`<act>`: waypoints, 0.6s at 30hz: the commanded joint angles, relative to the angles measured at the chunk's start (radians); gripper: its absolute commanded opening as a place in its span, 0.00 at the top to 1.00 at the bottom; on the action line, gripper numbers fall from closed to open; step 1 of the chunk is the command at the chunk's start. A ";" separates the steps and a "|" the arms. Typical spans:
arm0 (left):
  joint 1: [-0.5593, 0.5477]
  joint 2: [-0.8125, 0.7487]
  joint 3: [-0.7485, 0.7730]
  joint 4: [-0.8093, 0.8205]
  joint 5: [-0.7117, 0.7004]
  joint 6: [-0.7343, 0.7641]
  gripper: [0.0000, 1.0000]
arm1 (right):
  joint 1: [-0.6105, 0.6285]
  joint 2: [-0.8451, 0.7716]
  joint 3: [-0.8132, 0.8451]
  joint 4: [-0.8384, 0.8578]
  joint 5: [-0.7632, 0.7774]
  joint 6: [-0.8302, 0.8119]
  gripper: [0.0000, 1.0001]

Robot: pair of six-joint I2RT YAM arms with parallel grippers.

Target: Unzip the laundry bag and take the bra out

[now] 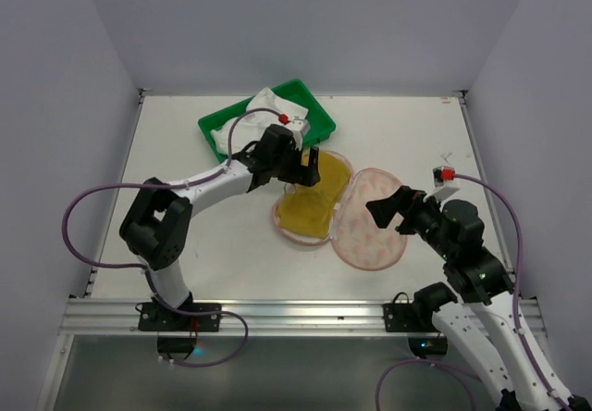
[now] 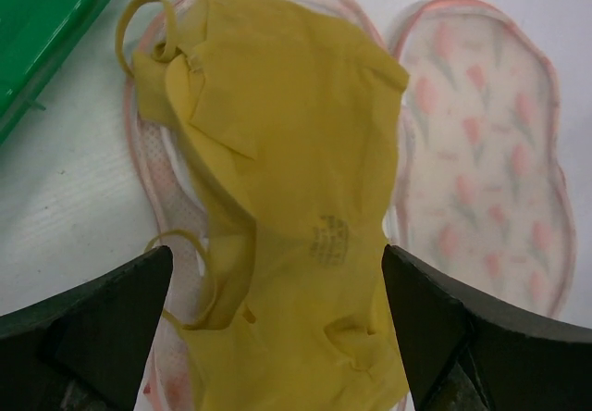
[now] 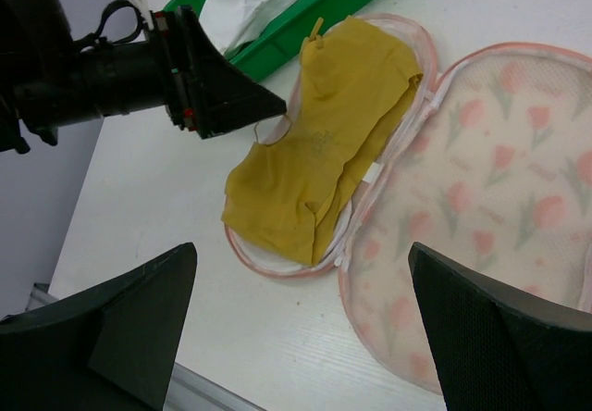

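Note:
The laundry bag point(image 1: 370, 230) lies unzipped and spread flat in two halves mid-table, its tulip-printed lid point(image 2: 481, 143) point(image 3: 499, 207) folded out to the right. The mustard-yellow bra point(image 1: 314, 198) point(image 2: 277, 180) point(image 3: 314, 152) rests in the left half, thin straps looping off its edge. My left gripper point(image 1: 307, 168) point(image 2: 277, 309) hovers open just above the bra's far end, nothing between its fingers. My right gripper point(image 1: 388, 209) point(image 3: 301, 318) stands open over the lid's near right edge, holding nothing.
A green plastic tray point(image 1: 319, 122) point(image 3: 305, 18) with white cloth in it sits behind the bag, close to the left arm's wrist. Grey walls close in the table on three sides; a metal rail point(image 1: 277, 314) runs along the near edge.

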 commanded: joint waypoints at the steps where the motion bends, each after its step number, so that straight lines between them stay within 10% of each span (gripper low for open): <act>1: -0.001 0.064 0.047 0.064 -0.036 -0.031 0.03 | -0.001 -0.032 -0.023 0.004 -0.031 0.023 0.01; 14: -0.072 0.202 0.075 0.079 -0.041 -0.094 0.41 | -0.003 -0.124 -0.074 -0.054 -0.027 0.063 0.01; 18: -0.078 0.209 0.063 0.081 -0.053 -0.109 0.77 | -0.001 -0.141 -0.083 -0.063 -0.025 0.069 0.01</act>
